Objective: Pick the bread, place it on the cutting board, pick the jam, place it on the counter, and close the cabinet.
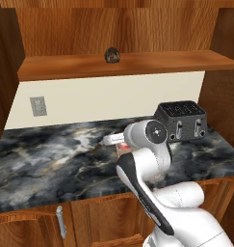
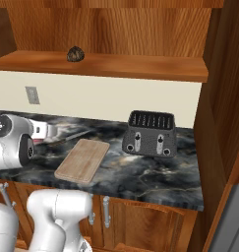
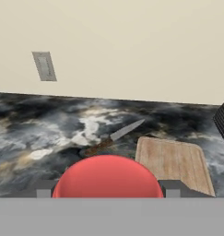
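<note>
The bread (image 1: 111, 55) (image 2: 75, 54) is a dark speckled lump lying on the inner shelf of the open cabinet (image 1: 152, 61) (image 2: 140, 65). My gripper (image 3: 108, 191) hangs low over the counter (image 1: 41, 159) (image 3: 30, 138), shut on the jam (image 3: 108, 177). The jam's red body sits between the two grey fingers (image 3: 44, 191). A bit of pink shows behind my arm (image 1: 123, 148). The cutting board (image 2: 83, 160) (image 3: 173, 161) lies bare on the counter, just right of the jam in the hand view.
A black toaster (image 1: 181, 120) (image 2: 149, 134) stands at the counter's right end. A knife (image 3: 113, 138) lies on the marble between the jam and the wall. A wall outlet (image 1: 38, 106) is at the left. Lower cabinet doors with handles (image 2: 106, 211) sit below.
</note>
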Controlling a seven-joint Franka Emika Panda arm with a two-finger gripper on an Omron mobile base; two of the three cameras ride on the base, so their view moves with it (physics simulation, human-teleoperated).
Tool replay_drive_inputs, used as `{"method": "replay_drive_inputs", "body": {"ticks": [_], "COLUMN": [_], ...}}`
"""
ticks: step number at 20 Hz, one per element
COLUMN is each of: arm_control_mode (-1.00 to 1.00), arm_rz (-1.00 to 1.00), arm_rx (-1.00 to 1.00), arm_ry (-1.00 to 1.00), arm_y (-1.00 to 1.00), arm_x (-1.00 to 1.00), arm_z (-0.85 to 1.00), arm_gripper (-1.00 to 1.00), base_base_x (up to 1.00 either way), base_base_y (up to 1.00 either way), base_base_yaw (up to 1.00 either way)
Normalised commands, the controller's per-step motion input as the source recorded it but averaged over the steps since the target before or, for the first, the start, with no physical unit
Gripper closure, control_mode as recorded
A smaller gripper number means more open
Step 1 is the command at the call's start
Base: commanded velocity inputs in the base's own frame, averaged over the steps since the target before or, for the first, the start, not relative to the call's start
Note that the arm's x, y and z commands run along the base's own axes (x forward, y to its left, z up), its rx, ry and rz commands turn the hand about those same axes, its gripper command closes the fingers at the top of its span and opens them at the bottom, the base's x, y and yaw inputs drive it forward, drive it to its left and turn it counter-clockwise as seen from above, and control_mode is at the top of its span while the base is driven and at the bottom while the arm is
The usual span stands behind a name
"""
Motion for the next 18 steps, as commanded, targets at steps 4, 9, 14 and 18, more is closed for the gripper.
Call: {"method": "replay_drive_inputs", "body": {"ticks": [4, 9, 14, 18], "arm_control_mode": [-1.00, -1.00, -1.00, -1.00], "arm_rz": [0.00, 0.00, 0.00, 0.00], "arm_rx": [0.00, 0.00, 0.00, 0.00], "arm_ry": [0.00, 0.00, 0.00, 0.00], "arm_y": [0.25, 0.22, 0.22, 0.21], "arm_x": [0.04, 0.08, 0.10, 0.10], "arm_z": [-0.33, -0.31, -0.31, -0.24], "arm_gripper": [1.00, 1.00, 1.00, 1.00], "base_base_x": [0.00, 0.00, 0.00, 0.00], "base_base_y": [0.00, 0.00, 0.00, 0.00], "base_base_yaw": [0.00, 0.00, 0.00, 0.00]}}
